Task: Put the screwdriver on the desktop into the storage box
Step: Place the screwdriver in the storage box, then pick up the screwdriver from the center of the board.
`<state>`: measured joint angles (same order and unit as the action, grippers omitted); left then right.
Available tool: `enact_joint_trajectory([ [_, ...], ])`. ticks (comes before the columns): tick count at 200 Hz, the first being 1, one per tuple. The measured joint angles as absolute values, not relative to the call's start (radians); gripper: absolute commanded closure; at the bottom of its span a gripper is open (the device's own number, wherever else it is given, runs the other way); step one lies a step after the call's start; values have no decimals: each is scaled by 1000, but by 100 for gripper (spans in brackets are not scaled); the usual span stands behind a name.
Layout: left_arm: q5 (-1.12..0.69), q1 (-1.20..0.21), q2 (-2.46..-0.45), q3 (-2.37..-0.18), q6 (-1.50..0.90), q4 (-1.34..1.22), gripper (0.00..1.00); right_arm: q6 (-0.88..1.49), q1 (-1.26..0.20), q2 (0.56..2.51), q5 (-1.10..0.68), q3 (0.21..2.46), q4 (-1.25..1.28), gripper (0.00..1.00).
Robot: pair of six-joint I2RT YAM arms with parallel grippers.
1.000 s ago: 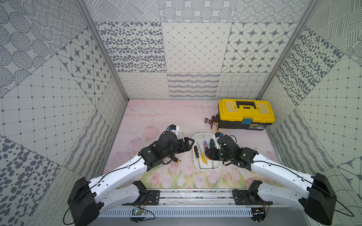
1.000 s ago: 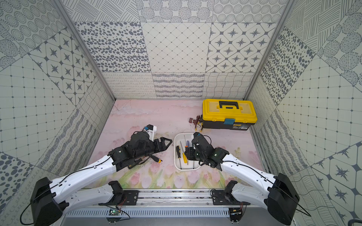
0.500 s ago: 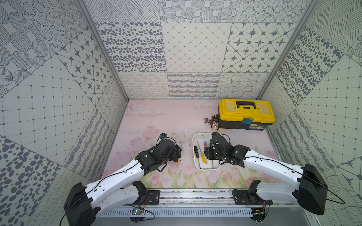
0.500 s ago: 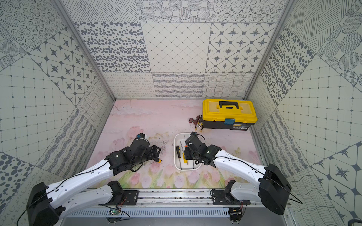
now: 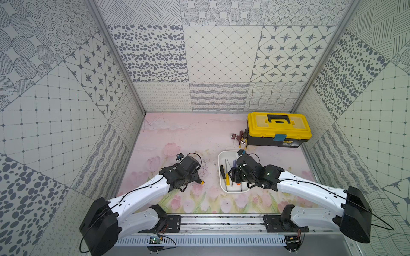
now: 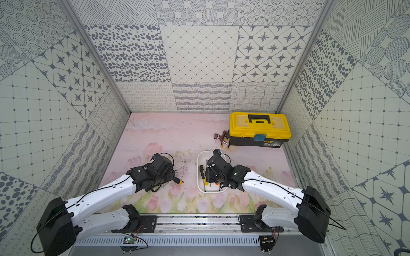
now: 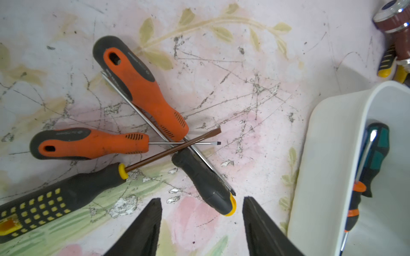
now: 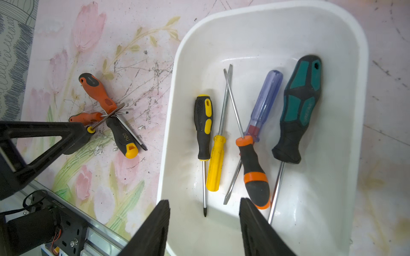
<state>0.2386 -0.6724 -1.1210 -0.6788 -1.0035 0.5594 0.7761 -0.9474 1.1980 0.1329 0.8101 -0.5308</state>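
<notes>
1. In both top views the desktop (image 5: 182,133) fills the lower middle of the frame. The storage box (image 5: 228,153) (image 6: 210,189) lies on it just right of centre, long side running up the frame.
2. The left gripper (image 7: 200,199) hangs low over the desktop to the left of the box. Its jaws stand moderately apart and hold nothing.
3. Four screwdrivers lie loose on the desktop in front of it, their shafts crossing in one heap:
   - the larger orange-handled screwdriver (image 7: 142,88)
   - the smaller orange-handled screwdriver (image 7: 88,144)
   - the yellow-dotted black screwdriver (image 7: 55,199)
   - the yellow-capped black screwdriver (image 7: 204,184)
4. The yellow cap lies nearest the gripper, close to the gap between its fingertips. Whether a finger touches it cannot be told. In the top views the left wrist covers the heap, and only that cap (image 5: 202,182) peeks out.
5. The right gripper (image 8: 204,200) hovers over the near end of the box, jaws likewise apart and empty.
6. Five screwdrivers lie on the box floor, roughly lengthwise:
   - the black-and-yellow screwdriver (image 8: 203,126)
   - the plain yellow screwdriver (image 8: 216,164)
   - the orange-ringed black screwdriver (image 8: 253,170)
   - the clear violet screwdriver (image 8: 265,102)
   - the teal-and-black screwdriver (image 8: 297,106)
7. The yellow-lidded toolbox (image 5: 278,128) stands closed at centre right of the frame. A few small maroon and yellow tools (image 5: 238,138) lie at its left end.
</notes>
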Motion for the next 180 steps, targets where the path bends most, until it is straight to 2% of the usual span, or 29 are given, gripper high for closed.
enact_joint_trajectory([
  [49, 277, -655, -1152, -683, -1022, 618, 27, 775, -950, 1195, 132, 810, -535, 46],
  [91, 324, -624, -1143, -664, -1030, 647, 22, 774, -951, 1188, 132, 810, -535, 46],
  [134, 328, -595, -1160, -671, -1029, 646, 25, 774, -954, 1179, 131, 810, -535, 48],
  [180, 331, -544, -1226, -748, -1025, 619, 35, 774, -955, 1179, 128, 810, -535, 50],
])
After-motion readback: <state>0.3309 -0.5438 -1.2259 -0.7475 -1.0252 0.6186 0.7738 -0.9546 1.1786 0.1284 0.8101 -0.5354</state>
